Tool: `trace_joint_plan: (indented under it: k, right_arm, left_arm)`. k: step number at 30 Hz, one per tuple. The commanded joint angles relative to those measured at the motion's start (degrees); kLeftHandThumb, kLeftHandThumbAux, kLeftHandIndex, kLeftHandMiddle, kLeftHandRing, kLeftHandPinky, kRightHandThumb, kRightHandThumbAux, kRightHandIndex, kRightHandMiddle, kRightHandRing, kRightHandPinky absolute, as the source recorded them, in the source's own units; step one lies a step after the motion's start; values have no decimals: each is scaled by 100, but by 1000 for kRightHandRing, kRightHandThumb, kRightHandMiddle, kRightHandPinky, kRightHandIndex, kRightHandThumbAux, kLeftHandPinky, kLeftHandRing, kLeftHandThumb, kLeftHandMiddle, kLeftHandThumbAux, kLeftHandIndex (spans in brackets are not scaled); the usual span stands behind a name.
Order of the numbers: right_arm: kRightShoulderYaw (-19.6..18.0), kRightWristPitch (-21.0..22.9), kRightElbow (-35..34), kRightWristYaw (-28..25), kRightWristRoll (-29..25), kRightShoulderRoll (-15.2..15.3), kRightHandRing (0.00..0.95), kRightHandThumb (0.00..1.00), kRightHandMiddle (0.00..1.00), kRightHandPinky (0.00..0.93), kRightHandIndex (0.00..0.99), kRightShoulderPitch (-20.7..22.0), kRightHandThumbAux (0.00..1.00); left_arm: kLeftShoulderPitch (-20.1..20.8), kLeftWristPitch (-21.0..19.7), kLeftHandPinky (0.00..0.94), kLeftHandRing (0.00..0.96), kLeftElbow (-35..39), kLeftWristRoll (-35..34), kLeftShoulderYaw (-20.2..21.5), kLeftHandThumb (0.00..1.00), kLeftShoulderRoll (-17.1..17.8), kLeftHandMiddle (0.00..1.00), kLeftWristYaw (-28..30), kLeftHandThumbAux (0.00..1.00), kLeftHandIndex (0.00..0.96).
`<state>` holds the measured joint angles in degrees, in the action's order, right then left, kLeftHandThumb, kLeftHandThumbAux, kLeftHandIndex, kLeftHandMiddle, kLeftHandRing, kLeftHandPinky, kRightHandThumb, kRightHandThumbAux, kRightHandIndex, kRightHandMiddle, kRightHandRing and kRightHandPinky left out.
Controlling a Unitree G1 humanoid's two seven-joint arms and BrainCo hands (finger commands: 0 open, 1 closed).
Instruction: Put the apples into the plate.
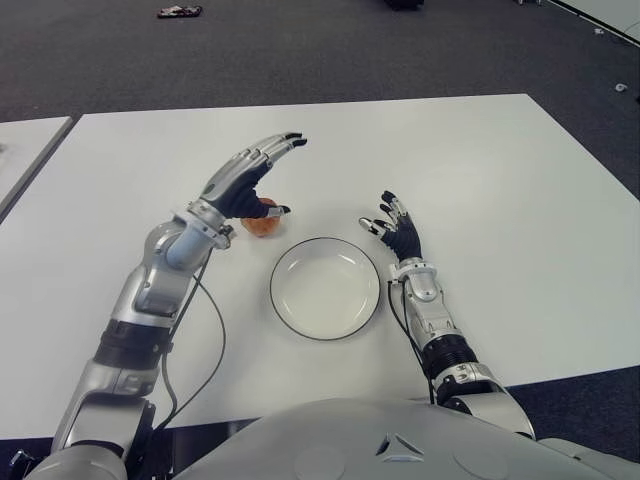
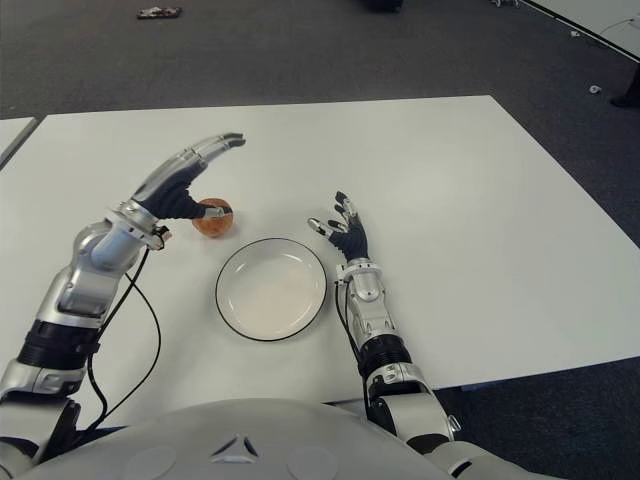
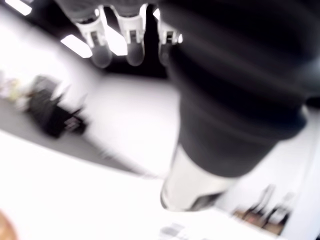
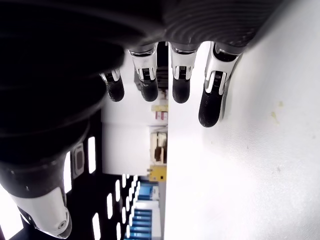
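White table [image 1: 500, 180] is seen against dark carpet [image 1: 300, 50], with a second white surface [image 1: 25, 150] just past its left edge.

Left hand [image 1: 245, 185]: raised above the table, forearm angled up from the near-left, four fingers [image 1: 275, 147] extended straight and pointing toward the far edge. The thumb is turned down beside the apple [image 1: 262, 222]. No grasp is seen; the fingers are spread and nothing is held. Contact between thumb and apple cannot be determined. In the left wrist view the fingertips [image 3: 130, 47] are seen extended, with a sliver of orange at the lower corner.

Right hand [image 1: 397, 228]: placed near the table's middle, just right of the plate [image 1: 325, 288], palm low, fingers splayed and slightly curled upward. Nothing is held. In the right wrist view the four fingertips [image 4: 180, 85] are seen apart, beside bare white tabletop. Whether the hand touches the table cannot be told.

Apple: on the table, just beyond the plate's far-left rim, apart from the plate, partly covered by the left hand.

Plate: white with a dark rim, toward the near edge, between the two arms; nothing is seen in it.

Nothing is noted between apple and plate. A small dark object [image 1: 180, 12] lies on the carpet far off.

Count: one apple, one plate, two hands.
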<state>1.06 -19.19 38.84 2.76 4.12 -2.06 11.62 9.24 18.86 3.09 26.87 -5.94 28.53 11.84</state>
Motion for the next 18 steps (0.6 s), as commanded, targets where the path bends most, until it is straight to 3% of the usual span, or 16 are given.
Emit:
trace_joint_plan:
  k: [1, 10, 18]
  right_arm:
    - [-7, 298, 249, -24, -23, 1, 67, 135, 34, 132, 0, -199, 702]
    - [-6, 302, 233, -27, -22, -1, 72, 138, 38, 142, 0, -219, 703]
    - [-22, 349, 262, 10, -20, -7, 76, 137, 41, 148, 0, -197, 709]
  left_arm:
    - [219, 36, 0, 0, -254, 290, -97, 98, 28, 0, -205, 263, 0]
    - [439, 193, 0, 0, -871, 497, -140, 94, 134, 0, -463, 252, 0]
    - [547, 2, 0, 0, -1239, 192, -242, 84, 57, 0, -189, 257, 0]
